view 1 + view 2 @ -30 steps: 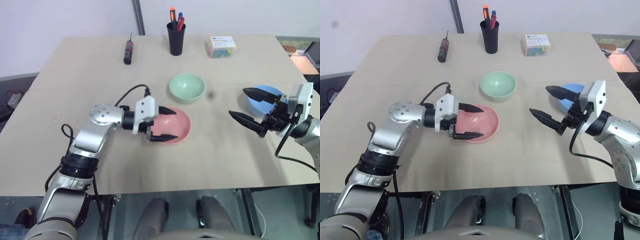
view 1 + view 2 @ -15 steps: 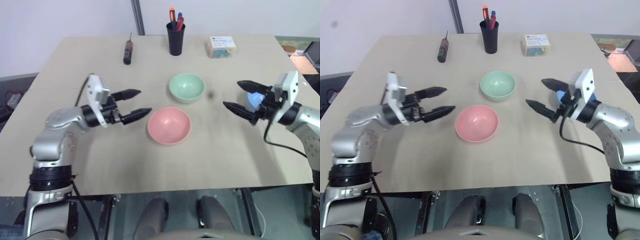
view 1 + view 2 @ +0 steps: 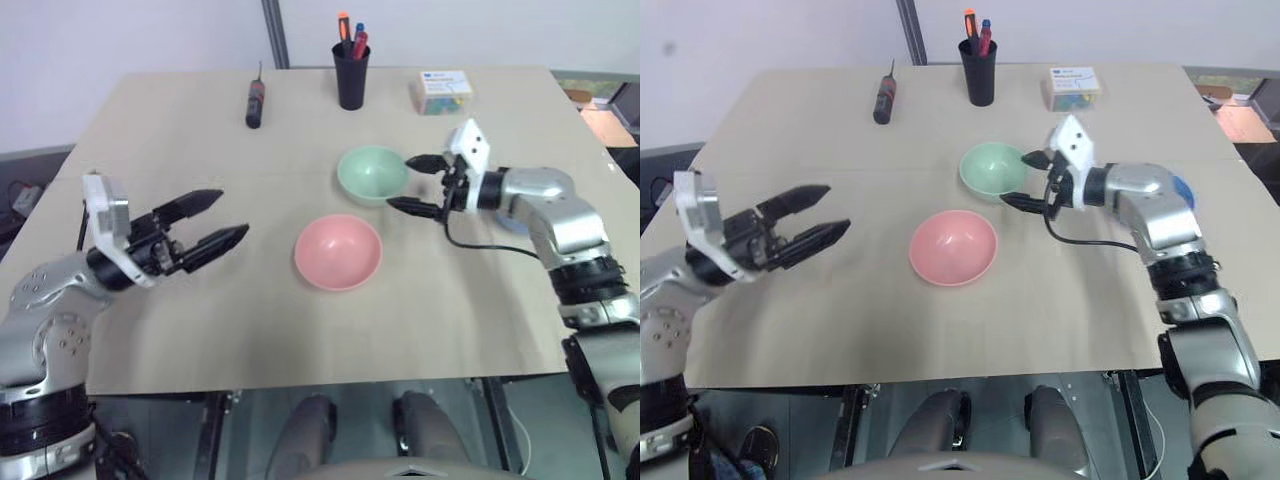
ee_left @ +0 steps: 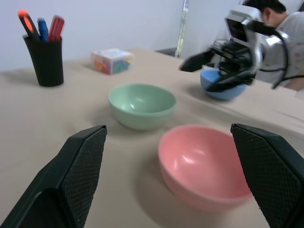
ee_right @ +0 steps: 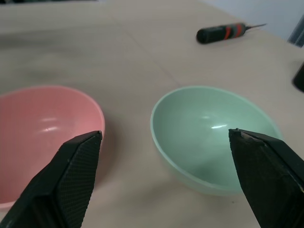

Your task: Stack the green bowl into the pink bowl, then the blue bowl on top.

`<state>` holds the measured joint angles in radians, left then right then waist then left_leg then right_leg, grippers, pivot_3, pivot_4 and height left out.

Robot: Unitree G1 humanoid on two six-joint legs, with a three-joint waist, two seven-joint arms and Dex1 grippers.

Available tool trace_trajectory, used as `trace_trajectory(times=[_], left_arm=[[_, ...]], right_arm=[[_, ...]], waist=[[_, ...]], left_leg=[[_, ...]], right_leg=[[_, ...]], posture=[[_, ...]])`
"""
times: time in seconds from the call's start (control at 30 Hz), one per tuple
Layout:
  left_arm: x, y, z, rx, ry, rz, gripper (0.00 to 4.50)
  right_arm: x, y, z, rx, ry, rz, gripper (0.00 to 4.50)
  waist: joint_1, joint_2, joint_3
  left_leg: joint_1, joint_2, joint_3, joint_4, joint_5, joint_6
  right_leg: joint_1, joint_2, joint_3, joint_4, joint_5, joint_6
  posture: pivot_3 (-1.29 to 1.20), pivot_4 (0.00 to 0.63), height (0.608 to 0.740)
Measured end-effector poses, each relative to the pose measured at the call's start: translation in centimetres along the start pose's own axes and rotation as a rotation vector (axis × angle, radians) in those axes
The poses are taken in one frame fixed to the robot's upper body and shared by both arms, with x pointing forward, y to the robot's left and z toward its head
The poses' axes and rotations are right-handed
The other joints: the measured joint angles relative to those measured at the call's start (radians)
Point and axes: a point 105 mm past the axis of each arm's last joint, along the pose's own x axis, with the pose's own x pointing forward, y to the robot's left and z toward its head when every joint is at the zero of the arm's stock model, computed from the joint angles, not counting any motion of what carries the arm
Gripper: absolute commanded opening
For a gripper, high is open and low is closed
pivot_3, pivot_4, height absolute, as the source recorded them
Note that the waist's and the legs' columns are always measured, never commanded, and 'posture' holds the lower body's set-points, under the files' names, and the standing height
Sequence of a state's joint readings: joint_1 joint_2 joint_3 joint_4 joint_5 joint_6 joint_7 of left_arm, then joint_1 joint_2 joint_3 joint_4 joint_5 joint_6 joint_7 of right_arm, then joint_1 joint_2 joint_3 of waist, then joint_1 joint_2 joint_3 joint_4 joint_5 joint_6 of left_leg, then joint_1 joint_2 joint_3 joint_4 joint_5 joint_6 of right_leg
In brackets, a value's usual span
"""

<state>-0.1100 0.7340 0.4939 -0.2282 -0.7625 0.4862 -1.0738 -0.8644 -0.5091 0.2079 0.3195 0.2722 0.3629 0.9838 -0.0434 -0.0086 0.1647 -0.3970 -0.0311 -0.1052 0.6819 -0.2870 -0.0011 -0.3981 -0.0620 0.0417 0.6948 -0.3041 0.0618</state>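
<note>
While the table (image 3: 500,290) carried all three bowls apart, the pink bowl (image 3: 338,250) sat nearest, the green bowl (image 3: 372,175) just beyond it, and the blue bowl (image 4: 222,85) far right. The left gripper (image 3: 213,220) hung released at the left, well away from the bowls. The right gripper (image 3: 415,184) stood released just right of the green bowl.

1. You can barely see the blue bowl (image 3: 1181,187) from the head camera; the right arm covers it, so just a sliver of rim pokes out behind the forearm.
2. In the left wrist view the right gripper (image 4: 216,71) sits in front of that bowl and hides its near rim.
3. The person (image 4: 280,23) at the back of that view is cut off by the picture's edge, so you only get part of the head and shoulders.
4. The label on the small box (image 3: 445,92) is too tiny to read.
5. The pink bowl (image 5: 45,137) runs off the frame's edge in the right wrist view.
</note>
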Motion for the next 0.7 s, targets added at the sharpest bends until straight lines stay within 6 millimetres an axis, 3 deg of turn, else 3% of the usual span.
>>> trace_trajectory(times=[0.27,0.5,0.6,0.7], left_arm=[[-0.6,-0.6,-0.6,0.011,-0.010,0.022,4.42],[-0.8,-0.6,-0.7,0.023,-0.012,0.043,4.42],[-0.9,-0.6,-0.7,0.023,-0.016,0.046,4.50],[-0.9,-0.6,-0.8,0.020,-0.023,0.053,4.50]], right_arm=[[4.1,-0.8,-0.1,-0.059,0.089,-0.002,4.50],[6.3,-1.4,-3.2,-0.022,0.197,-0.050,4.50],[6.6,-1.4,-4.3,-0.023,0.238,-0.064,3.71],[6.9,-1.6,-4.4,-0.044,0.255,-0.075,2.54]], waist=[[0.000,0.000,0.000],[-0.004,0.000,0.000],[-0.007,0.001,0.000],[-0.017,0.001,0.000]], left_leg=[[0.000,0.000,0.000,0.000,0.000,0.000],[-0.001,-0.001,0.001,-0.001,0.000,0.000],[-0.001,-0.001,0.001,-0.001,0.000,-0.001],[-0.001,-0.001,0.001,-0.002,0.000,-0.001]], right_leg=[[-0.001,0.000,0.000,0.000,0.000,0.000],[-0.002,0.000,0.001,0.000,0.000,0.000],[-0.002,0.000,0.001,0.000,0.000,0.000],[-0.003,0.000,0.001,0.000,0.000,0.000]], posture=[[0.00,0.150,0.740],[0.00,0.150,0.740],[0.00,0.150,0.740],[0.00,0.150,0.740]])
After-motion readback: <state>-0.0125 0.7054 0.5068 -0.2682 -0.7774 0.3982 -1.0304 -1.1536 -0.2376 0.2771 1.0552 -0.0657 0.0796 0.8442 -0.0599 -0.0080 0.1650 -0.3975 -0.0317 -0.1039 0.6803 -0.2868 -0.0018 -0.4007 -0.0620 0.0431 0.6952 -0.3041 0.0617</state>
